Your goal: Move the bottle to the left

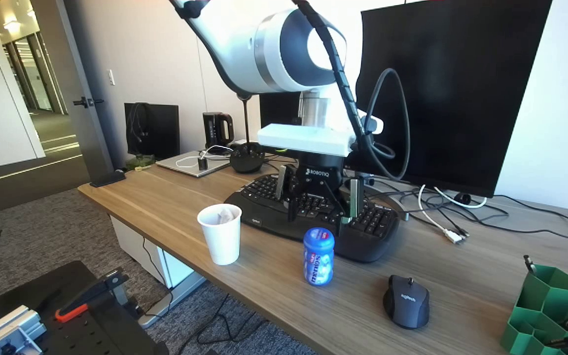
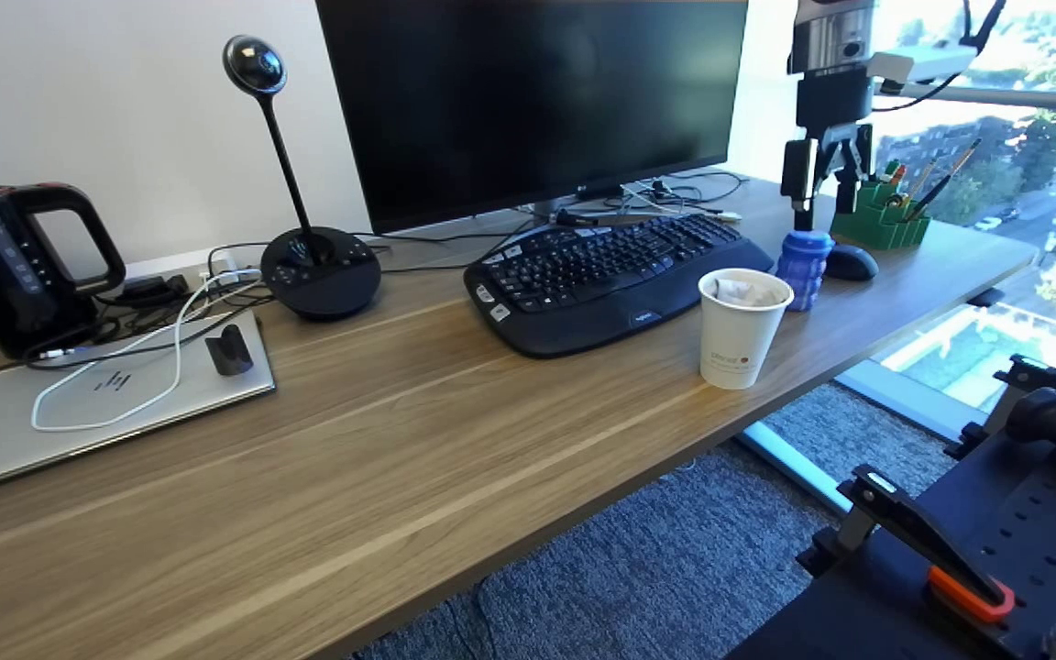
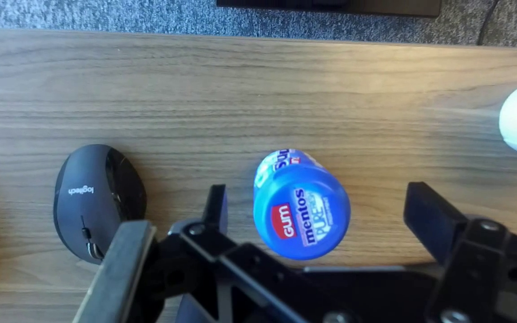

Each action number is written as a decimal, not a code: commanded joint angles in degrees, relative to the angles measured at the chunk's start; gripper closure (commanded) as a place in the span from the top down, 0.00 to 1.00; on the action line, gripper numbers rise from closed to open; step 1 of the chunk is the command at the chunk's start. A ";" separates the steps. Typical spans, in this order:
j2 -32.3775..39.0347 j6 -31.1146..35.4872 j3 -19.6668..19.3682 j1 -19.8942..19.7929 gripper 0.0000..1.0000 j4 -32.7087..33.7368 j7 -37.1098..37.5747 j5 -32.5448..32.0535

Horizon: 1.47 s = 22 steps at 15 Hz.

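The bottle [image 1: 318,261] is small, blue and cylindrical, with a blue cap and gum lettering. It stands upright on the desk in both exterior views. In an exterior view the white cup covers part of the bottle [image 2: 803,266]. My gripper [image 1: 315,219] hangs pointing down, above the bottle and toward the keyboard side. In the wrist view the bottle [image 3: 301,211] appears in the gap of my gripper [image 3: 319,192], nearer the left finger [image 3: 216,204]. The jaws are wide apart, and neither finger is seen touching the bottle.
A white paper cup [image 1: 222,234] stands near the desk's front edge beside the bottle. A black keyboard [image 1: 313,212] lies behind them, before the monitor [image 2: 537,101]. A mouse [image 1: 407,301] and a green pen holder [image 1: 535,301] sit on the bottle's other side.
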 commanded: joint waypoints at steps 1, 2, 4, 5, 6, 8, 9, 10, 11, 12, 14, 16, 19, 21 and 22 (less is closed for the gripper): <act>1.55 -0.62 0.53 -0.80 1.00 2.17 -1.30 0.03; 1.71 -0.54 0.53 -0.81 1.00 2.29 -1.31 -0.01; 1.99 -0.21 0.49 -0.75 1.00 2.37 -1.22 -0.17; 2.11 -0.06 0.44 -0.69 1.00 2.36 -1.15 -0.31; 2.22 0.03 0.39 -0.63 1.00 2.37 -1.04 -0.43; 2.40 0.11 0.32 -0.60 1.00 2.40 -0.92 -0.55; 2.46 0.13 0.29 -0.57 1.00 2.37 -0.90 -0.64; 2.56 0.28 0.16 -0.44 1.00 2.31 -0.72 -0.94; 2.64 0.36 0.12 -0.40 1.00 2.28 -0.74 -1.12; 2.74 0.47 0.05 -0.36 1.00 2.27 -0.65 -1.32; 2.93 0.58 0.00 -0.32 1.00 2.25 -0.57 -1.58; 3.12 0.72 -0.02 -0.30 1.00 2.19 -0.56 -1.93; 3.28 0.77 -0.02 -0.26 1.00 2.13 -0.49 -2.30; 3.34 0.81 -0.04 -0.24 1.00 2.14 -0.44 -2.39; 3.36 0.77 -0.05 -0.25 1.00 2.17 -0.46 -2.42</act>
